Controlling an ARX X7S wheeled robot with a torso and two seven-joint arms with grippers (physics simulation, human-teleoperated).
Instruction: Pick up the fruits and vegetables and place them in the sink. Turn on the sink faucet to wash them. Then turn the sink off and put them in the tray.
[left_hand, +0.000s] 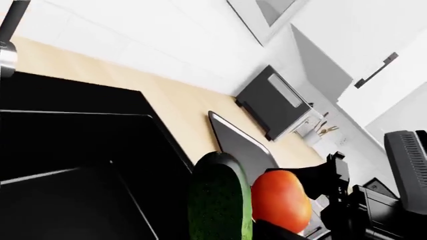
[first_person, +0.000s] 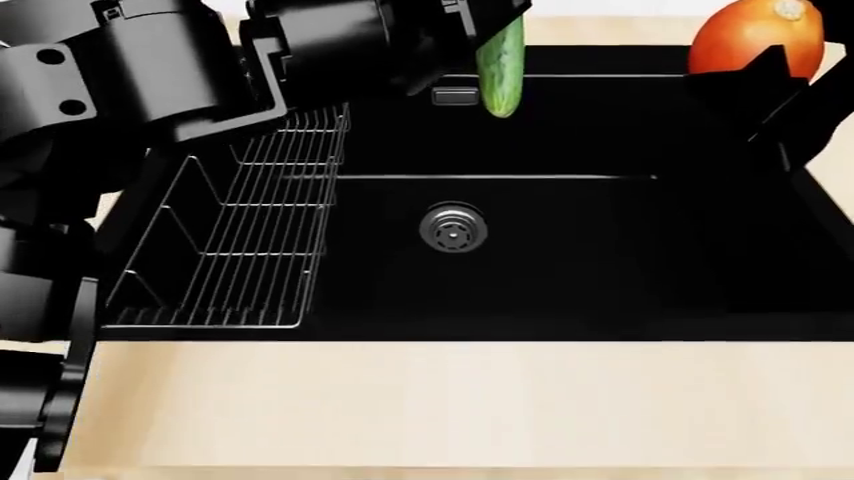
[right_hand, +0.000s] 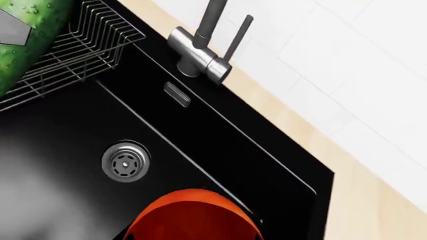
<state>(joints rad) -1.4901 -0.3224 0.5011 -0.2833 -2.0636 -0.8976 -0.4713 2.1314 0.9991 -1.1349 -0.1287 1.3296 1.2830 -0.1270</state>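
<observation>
Cucumber (first_person: 501, 72) in left hand (first_person: 483, 22), above sink (first_person: 561, 270).

A black sink (first_person: 574, 260) fills most of the frame, its round steel drain (first_person: 453, 227) near the centre. A wire rack (first_person: 240, 240) stands along the sink's left side. At upper left the bulky black left arm (first_person: 200, 60) reaches in; a green cucumber (first_person: 501, 70) hangs upright from its end at top centre, over the basin. At the upper right corner a red-orange fruit (first_person: 754, 38) sits atop the dark right gripper (first_person: 781, 85). Pale wooden bench (first_person: 454, 400) runs across the bottom.
</observation>
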